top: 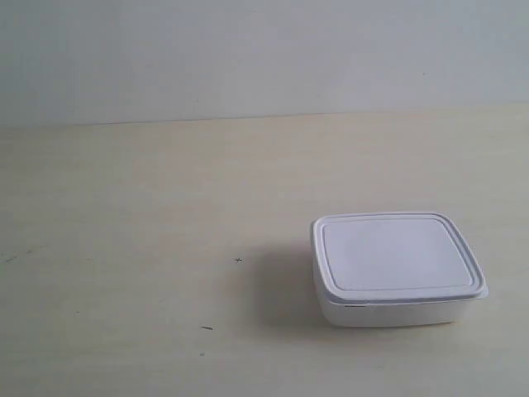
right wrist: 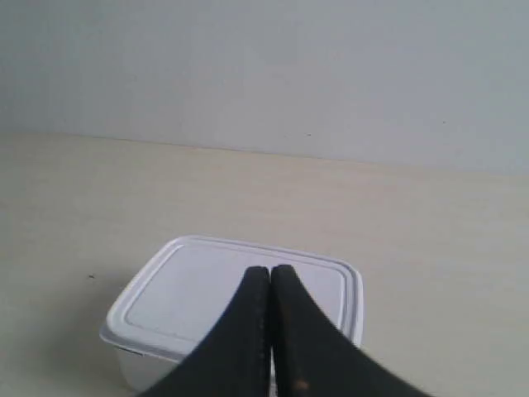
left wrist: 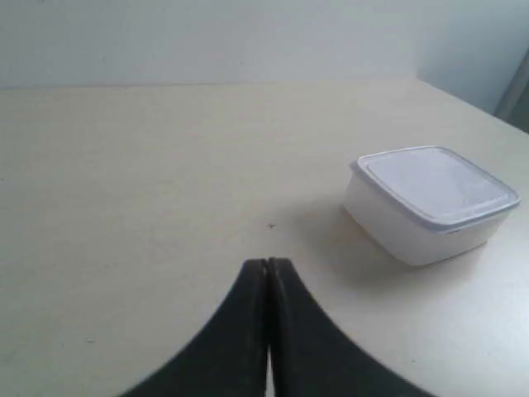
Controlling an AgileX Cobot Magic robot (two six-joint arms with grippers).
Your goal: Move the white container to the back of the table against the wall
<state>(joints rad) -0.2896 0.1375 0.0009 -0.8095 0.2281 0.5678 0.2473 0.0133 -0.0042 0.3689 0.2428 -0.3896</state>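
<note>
The left gripper (left wrist: 269, 265) has its two black fingers pressed together tip to tip, with nothing between them; it hangs low over the table (left wrist: 124, 207); the white container (left wrist: 430, 203) stands ahead of these fingertips and off to one side, well apart from them; a small dark mark (left wrist: 271, 224) lies on the table just ahead of the tips, nearer to them than the box is.

The right gripper (right wrist: 270, 271) is likewise closed to a narrow seam and holds nothing; the container sits straight ahead of it, between its fingertips and the wall (right wrist: 264, 66); in the right wrist view the tips overlap the near part of the lid (right wrist: 207, 289), and whether they touch it cannot be told from there.

The container rests flat on the table with its lid on and seated square; beyond it, away from both grippers, a bare stretch of pale table runs to the foot of the wall, so the box stands well apart from the wall; in the exterior view its shadow falls on the table beside it.
</note>
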